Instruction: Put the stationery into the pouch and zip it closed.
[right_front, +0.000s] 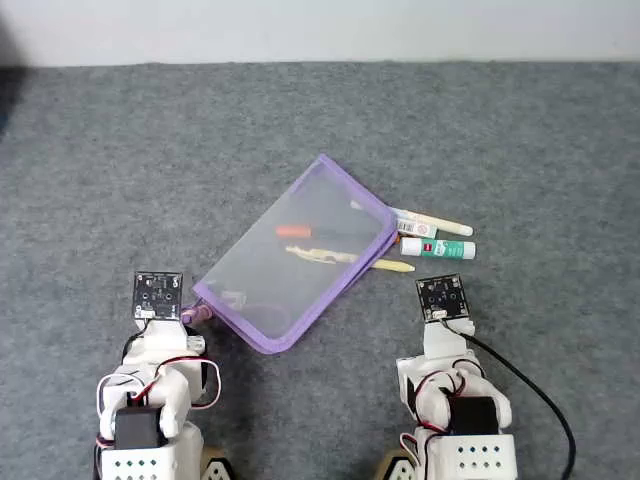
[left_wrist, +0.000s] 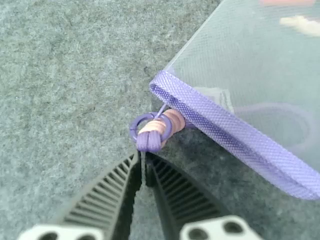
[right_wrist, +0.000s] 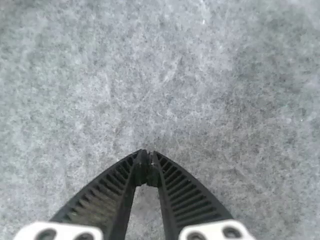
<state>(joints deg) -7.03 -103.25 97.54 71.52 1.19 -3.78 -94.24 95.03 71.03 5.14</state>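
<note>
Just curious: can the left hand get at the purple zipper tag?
Probably yes. The zipper tag at the corner of the pouch lies right at the tips of the left hand, nothing between them; the shut hand would have to open first.

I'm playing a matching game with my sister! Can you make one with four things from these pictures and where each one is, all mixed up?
Things:
A. orange pen
B. glue stick
C. zip pull
D. right pincer

Places:
1. right by the tips of the left pincer
2. inside the pouch
3. above bare grey mat
4. lying on the mat beside the pouch

Pairs: A-2, B-4, C-1, D-3.
</note>
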